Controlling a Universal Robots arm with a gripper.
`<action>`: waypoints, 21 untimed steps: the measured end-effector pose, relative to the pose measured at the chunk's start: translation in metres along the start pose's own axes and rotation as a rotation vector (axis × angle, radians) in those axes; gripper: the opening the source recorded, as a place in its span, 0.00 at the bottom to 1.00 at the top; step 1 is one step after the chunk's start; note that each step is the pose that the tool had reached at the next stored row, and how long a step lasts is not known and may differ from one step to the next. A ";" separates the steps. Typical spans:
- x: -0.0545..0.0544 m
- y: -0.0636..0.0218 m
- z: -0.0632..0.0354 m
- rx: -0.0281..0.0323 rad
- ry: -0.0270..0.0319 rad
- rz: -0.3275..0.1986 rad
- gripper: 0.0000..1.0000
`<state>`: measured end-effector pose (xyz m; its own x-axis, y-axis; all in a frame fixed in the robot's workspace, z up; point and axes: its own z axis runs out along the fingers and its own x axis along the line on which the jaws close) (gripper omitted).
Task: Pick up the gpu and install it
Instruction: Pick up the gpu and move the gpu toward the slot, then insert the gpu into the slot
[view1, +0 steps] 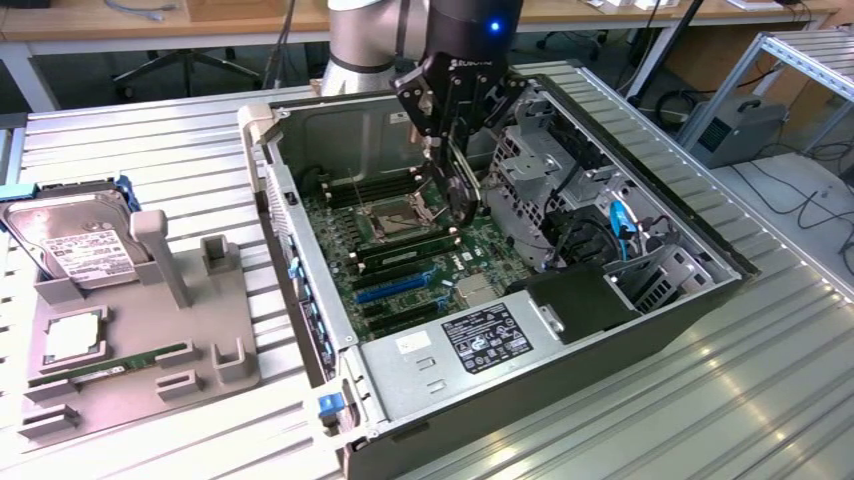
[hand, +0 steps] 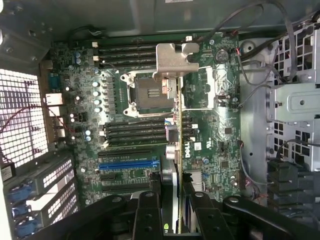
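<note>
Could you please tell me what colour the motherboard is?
The motherboard is green, clearest in the wrist view.

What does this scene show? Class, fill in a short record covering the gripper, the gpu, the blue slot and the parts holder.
gripper: the gripper is shut on the gpu, inside the open computer case
gpu: the gpu hangs on edge above the motherboard, not seated
blue slot: the blue slot is empty
holder: the grey holder, at the exterior view's left, carries a hard drive and a RAM stick
</note>
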<state>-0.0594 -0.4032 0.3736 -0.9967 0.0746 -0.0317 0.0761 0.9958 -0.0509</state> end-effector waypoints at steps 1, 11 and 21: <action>-0.001 0.0001 0.0002 0.0000 0.0000 0.000 0.27; -0.003 0.0003 0.0004 0.0000 0.0001 0.000 0.27; -0.003 0.0003 0.0004 -0.0020 -0.0032 -0.063 0.27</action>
<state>-0.0564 -0.4032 0.3733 -0.9994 0.0112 -0.0316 0.0128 0.9986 -0.0509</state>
